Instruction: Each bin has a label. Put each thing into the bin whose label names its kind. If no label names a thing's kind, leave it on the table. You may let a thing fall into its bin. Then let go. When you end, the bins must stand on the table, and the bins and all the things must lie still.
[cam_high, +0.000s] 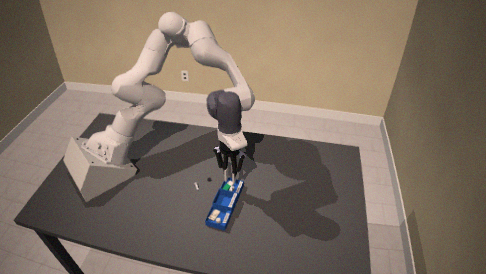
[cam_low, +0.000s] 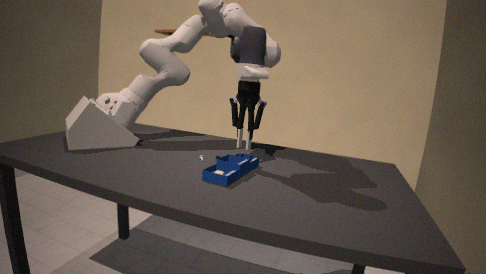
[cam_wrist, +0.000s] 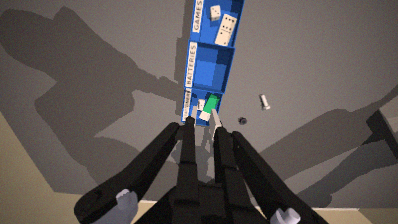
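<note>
My gripper (cam_high: 230, 178) (cam_low: 244, 146) (cam_wrist: 203, 113) is above the end bin, its fingers slightly apart with nothing between them. In that bin, whose label (cam_wrist: 187, 106) I cannot read, lie a green block (cam_high: 227, 187) (cam_wrist: 212, 102) with a white end and a small white piece (cam_wrist: 201, 104). The BATTERIES bin (cam_high: 226, 200) (cam_wrist: 210, 69) in the middle is empty. The GAMES bin holds a die (cam_wrist: 215, 12) and a domino (cam_wrist: 226, 30). On the table lie a small white bolt-like piece (cam_high: 196, 186) (cam_low: 201, 158) (cam_wrist: 264, 102) and a small dark round piece (cam_high: 209, 179) (cam_wrist: 242, 120).
The three blue bins stand in a row on the dark table (cam_high: 150, 220) (cam_low: 150, 175). The two loose pieces lie on the robot-base side of the row. The arm's base (cam_high: 92, 172) (cam_low: 95, 130) stands at the left in the top and exterior views.
</note>
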